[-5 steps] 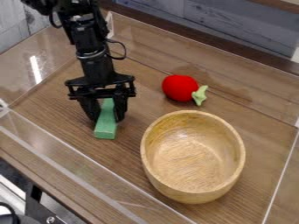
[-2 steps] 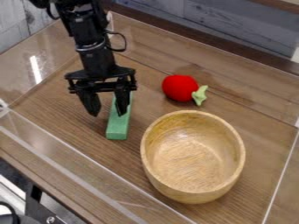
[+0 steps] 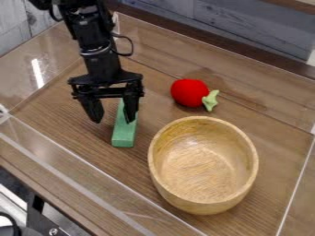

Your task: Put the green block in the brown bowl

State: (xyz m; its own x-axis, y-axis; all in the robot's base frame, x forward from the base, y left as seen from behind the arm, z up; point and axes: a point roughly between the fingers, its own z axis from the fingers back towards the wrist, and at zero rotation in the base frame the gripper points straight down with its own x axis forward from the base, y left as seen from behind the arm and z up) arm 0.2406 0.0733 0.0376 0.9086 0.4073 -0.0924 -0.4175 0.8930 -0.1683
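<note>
The green block (image 3: 125,132) was a flat, plain, light-green bar, elongated and matte, its far end narrowing in view beside the gripper (image 3: 105,112). It lay on the wooden table (image 3: 62,138), just left of the brown bowl (image 3: 204,168) in view. The gripper's fingers stood open.

No legible text, label, brand, number or sign is present on any surface or object in the camera view.
</note>
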